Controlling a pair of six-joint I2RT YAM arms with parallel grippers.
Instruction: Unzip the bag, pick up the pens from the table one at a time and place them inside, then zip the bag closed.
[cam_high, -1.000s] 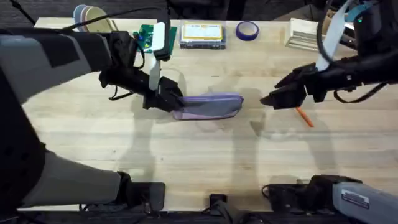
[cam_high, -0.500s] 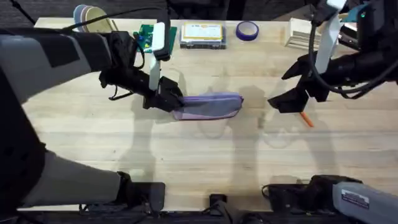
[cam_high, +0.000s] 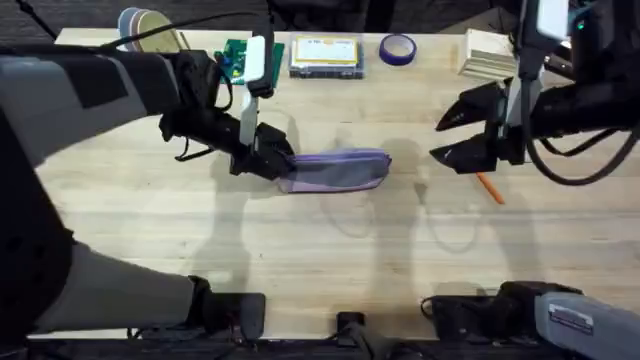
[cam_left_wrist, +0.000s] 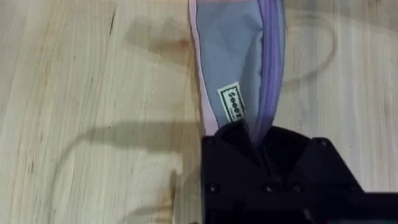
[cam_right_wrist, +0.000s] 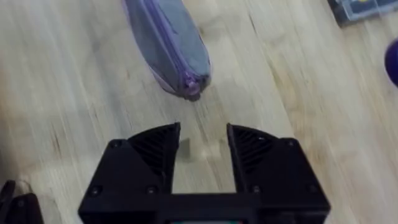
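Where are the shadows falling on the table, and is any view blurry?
Overhead: soft arm shadows fall on the table below and right of the bag, with thin looping cable shadows nearby. Left wrist: a dark shadow band crosses the wood beside the left gripper. Right wrist: the wood and bag look smeared, while the right gripper stays sharper.

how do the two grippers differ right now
The left gripper is clamped shut on one end of the bag, while the right gripper is open and holds nothing. The left gripper sits low at the bag on the table; the right gripper hangs in the air beyond the bag's other end, near the orange pen. Both have black fingers.
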